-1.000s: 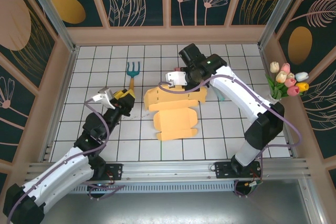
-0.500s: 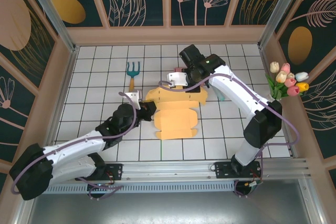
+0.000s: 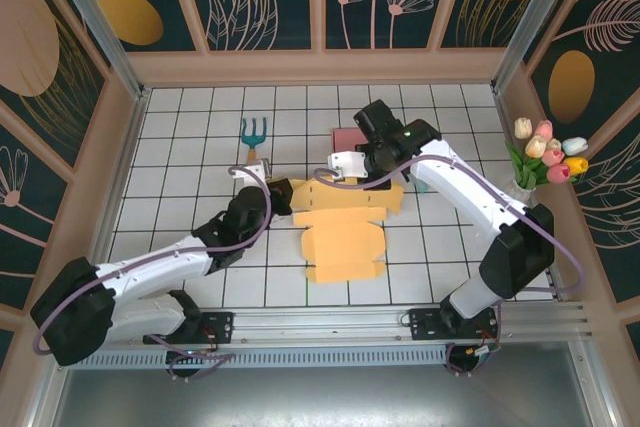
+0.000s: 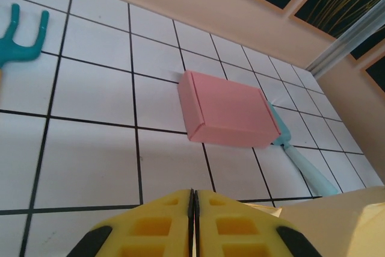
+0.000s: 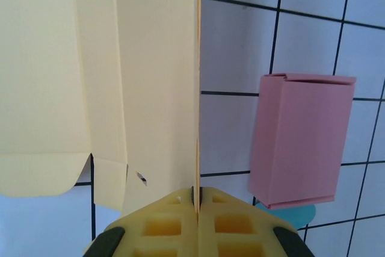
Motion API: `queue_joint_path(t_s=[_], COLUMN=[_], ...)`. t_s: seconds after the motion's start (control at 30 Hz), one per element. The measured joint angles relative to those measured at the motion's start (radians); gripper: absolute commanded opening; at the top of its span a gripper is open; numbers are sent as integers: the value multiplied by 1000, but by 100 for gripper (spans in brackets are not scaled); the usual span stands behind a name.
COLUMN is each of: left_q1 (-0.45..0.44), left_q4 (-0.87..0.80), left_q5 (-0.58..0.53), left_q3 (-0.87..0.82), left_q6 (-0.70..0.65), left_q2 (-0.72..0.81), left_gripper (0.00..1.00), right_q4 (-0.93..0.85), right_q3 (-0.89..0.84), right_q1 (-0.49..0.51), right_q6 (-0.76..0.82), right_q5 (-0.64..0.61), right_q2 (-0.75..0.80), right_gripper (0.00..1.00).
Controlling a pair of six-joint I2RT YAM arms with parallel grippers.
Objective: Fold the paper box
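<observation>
The paper box (image 3: pixel 340 247) lies as a flat blank mid-table, one panel toward my bases. At its left edge, my left gripper (image 4: pixel 192 200) has its pads pressed together; I cannot tell whether card sits between them. Farther on, my right gripper (image 5: pixel 197 192) pinches the far flap, which stands on edge. I judge this an early wall fold. Next, that flap must swing over along its crease while the blank is kept from sliding. Beyond lies a pink box (image 4: pixel 227 109).
</observation>
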State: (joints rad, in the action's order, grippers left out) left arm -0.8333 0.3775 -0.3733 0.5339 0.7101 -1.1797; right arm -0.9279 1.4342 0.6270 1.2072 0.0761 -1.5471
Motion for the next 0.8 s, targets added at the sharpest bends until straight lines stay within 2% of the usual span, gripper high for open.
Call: queue_joint_path(t_s=[0.1,0.3,0.53,0.8], left_q1=[0,-3,-3,-5], left_q4=[0,6,16,24], left_q5=[49,155,167,164], left_q3=[43,122,136,74], left_q6=[-1,2,7,21], left_q2=[-60,-146,-198,-179], left_gripper=[5,5,5,13], right_q4=[32,70,74,170], right_q3=[-24,-69,-78,-178], right_q1=[-1,-6,-8,-8], right_q6=[0,0,0,-1], right_q5=[4,4,-2,-6], right_q2=[17,23,25,37], right_gripper=[0,0,0,0])
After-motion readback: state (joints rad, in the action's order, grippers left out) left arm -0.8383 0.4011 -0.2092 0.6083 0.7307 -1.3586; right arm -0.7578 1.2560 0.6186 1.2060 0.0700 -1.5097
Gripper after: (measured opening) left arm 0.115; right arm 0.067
